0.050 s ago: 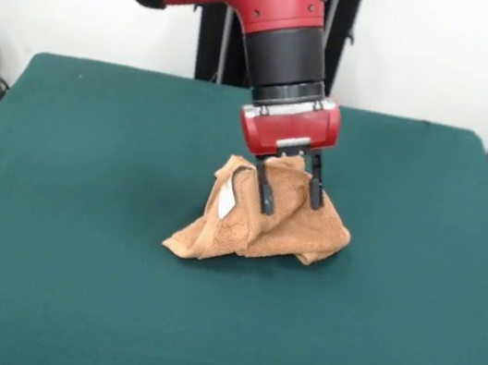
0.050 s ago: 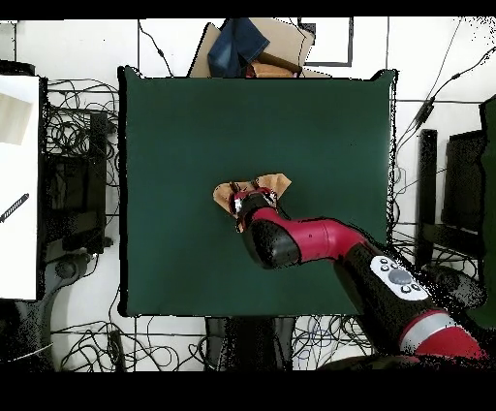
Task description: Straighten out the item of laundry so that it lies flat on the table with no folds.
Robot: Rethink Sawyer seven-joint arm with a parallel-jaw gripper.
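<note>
One towel (image 1: pixel 266 219), one hand (image 1: pixel 290 197), one counter (image 1: pixel 80 211). The towel is bunched near the middle of the green counter, pulled up into a tent-like peak with folds spilling down both sides; a white label (image 1: pixel 226 200) is seen on its left slope. The peak is between the hand's two black fingers (image 1: pixel 264 189), spread open at the cloth. Lower edges are rested on the counter.

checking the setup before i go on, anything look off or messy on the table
Only the towel stands out: it is bunched into a peaked heap near the middle of the table, with the open gripper fingers at its peak, its white label showing. Nothing looks spilled or damaged.
</note>
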